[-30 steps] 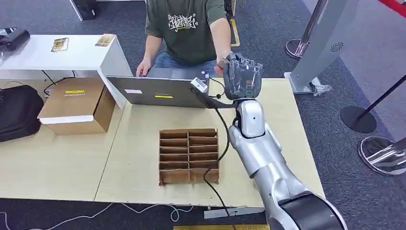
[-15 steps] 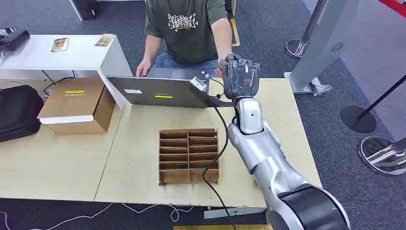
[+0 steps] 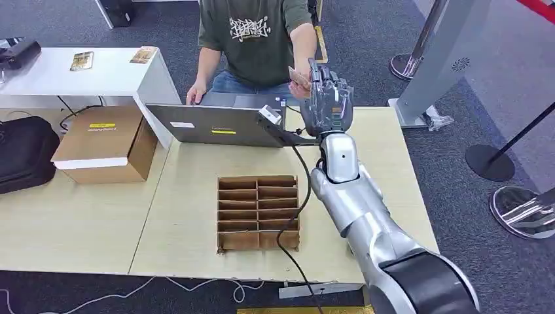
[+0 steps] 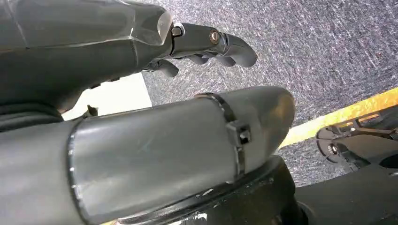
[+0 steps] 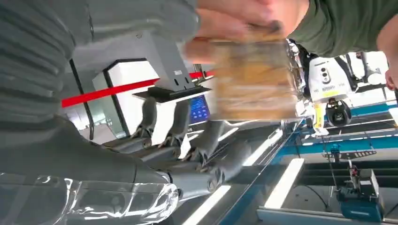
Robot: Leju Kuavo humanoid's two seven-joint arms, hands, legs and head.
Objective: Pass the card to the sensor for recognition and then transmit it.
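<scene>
One card is in play, held in a person's hand just above the far edge of the table, level with the fingertips of the right hand. That hand is raised upright past the table's far edge with its fingers still partly bent, grasping nothing; in the right wrist view the blurred card sits close beyond the fingers, and whether it touches them I cannot tell. The left hand hangs over grey carpet, its fingers loosely curled around nothing. On the table stand one laptop, open with its back to the robot, and one cardboard divider tray of two columns near the front edge, crossed by one black cable. One cardboard box and one black bag lie to the left. Bare tabletop lies right of the tray, under the arm.
</scene>
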